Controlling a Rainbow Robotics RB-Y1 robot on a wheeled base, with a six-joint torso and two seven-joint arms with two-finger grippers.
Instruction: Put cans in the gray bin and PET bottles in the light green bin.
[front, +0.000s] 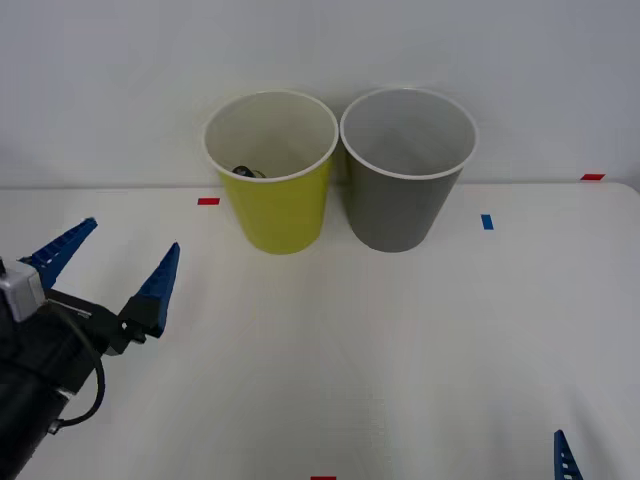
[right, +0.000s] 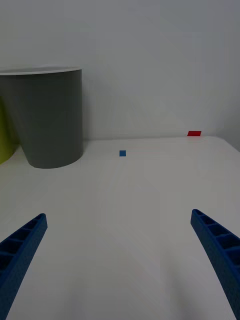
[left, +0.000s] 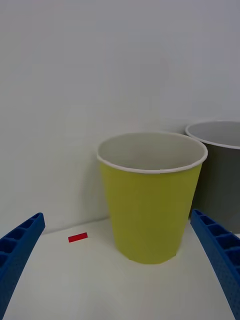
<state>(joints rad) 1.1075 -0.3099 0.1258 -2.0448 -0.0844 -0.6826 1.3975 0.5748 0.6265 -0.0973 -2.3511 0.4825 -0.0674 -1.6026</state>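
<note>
Both grippers, left (front: 118, 262) and right (right: 120, 260), are hanging open and empty near the table's (front: 400, 350) front corners, so a careless swing is risking tipping the green bin (front: 275, 215).

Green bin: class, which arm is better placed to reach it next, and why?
Left. The left end effector hovers open, close beside the green bin; the right end effector, also open, faces the gray bin.

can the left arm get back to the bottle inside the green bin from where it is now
Probably not easily. The left gripper is open, high over the table, with bare table up to the green bin. But the bottle lies deep inside, behind the tall wall.
</note>
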